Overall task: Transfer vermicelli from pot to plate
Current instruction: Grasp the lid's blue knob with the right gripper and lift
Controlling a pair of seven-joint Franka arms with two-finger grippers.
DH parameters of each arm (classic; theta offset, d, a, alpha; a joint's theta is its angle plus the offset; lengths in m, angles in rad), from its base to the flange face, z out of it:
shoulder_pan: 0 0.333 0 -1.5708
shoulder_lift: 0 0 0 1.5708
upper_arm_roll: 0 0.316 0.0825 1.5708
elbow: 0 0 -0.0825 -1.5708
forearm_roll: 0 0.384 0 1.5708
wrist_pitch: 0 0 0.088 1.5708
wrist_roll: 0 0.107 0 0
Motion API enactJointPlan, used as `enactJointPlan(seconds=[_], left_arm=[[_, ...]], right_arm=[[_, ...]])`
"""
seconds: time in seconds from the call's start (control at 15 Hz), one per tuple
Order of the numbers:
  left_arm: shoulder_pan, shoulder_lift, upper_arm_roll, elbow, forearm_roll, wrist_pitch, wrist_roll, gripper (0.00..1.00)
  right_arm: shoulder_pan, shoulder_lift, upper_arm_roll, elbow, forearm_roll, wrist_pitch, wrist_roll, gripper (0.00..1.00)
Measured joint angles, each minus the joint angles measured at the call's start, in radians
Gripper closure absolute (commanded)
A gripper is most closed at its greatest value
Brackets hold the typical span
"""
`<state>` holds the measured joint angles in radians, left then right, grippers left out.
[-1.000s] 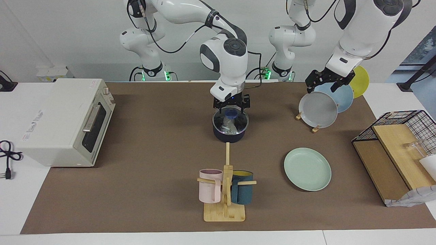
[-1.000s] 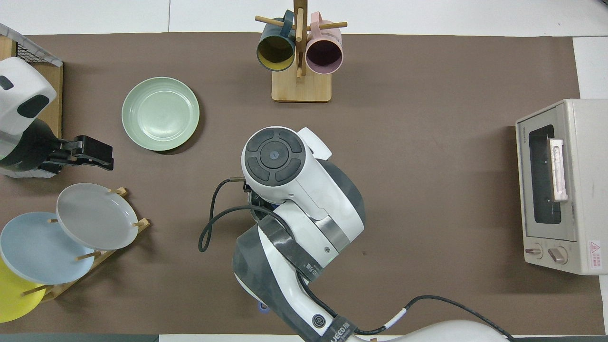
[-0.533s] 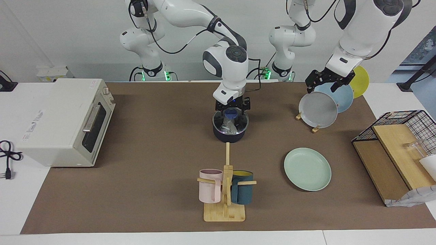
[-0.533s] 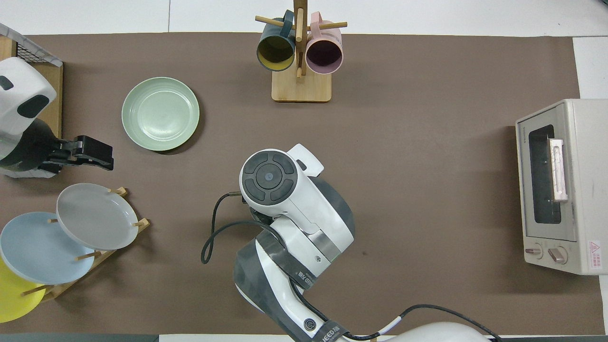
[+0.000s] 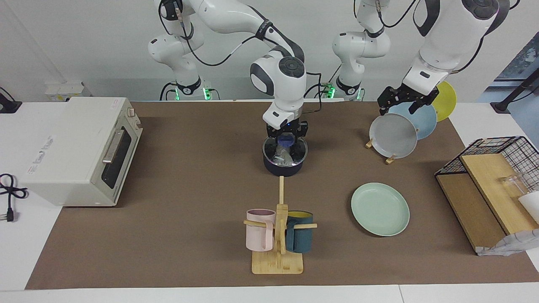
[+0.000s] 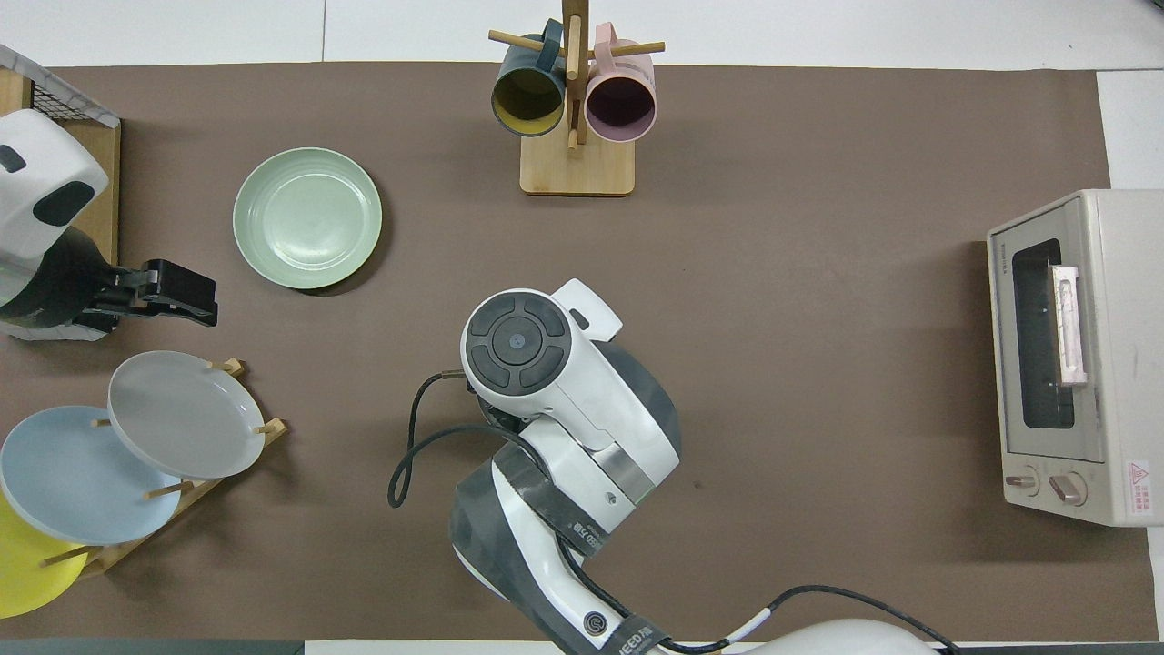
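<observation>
One lid (image 5: 285, 148) on pot (image 5: 284, 165) — right gripper (image 5: 286, 137) at blue knob, grasp unclear. Vermicelli (image 5: 281, 157) soft, light, slippery — pinch clump mid-bundle. Left gripper (image 5: 400, 102) waits over rack, fingers open.

A glass lid (image 5: 285, 150) covers the pot (image 5: 284, 166). Bare mat (image 5: 328, 185) lies between the pot and the plate (image 5: 380, 209). The mug rack (image 5: 278, 235) stands beside this gap.

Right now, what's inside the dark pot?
Through the glass lid on the pot, whitish vermicelli shows. The right gripper at the lid's blue knob covers part of the inside.
</observation>
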<state>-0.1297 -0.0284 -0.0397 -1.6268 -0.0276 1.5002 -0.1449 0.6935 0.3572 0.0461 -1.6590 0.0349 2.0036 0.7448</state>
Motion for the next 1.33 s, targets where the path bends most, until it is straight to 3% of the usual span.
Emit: enactJointPlan(seconds=[0.33,0.73,1.33], left_arm=[[0.0,0.0,0.001,0.0,0.0,0.003,-0.003,0.0],[0.0,0.0,0.003,0.0,0.0,0.015,-0.005,0.0],[-0.053,0.004,-0.007,-0.002,-0.007,0.073,-0.051,0.0]], right_arm=[[0.0,-0.005,0.0,-0.006,-0.002,-0.001,-0.002,0.55],[-0.017,-0.016,-0.006,0.02,-0.033,-0.038,-0.05,0.55],[-0.352,-0.046,-0.016,0.11,-0.032,-0.207,-0.527,0.55]])
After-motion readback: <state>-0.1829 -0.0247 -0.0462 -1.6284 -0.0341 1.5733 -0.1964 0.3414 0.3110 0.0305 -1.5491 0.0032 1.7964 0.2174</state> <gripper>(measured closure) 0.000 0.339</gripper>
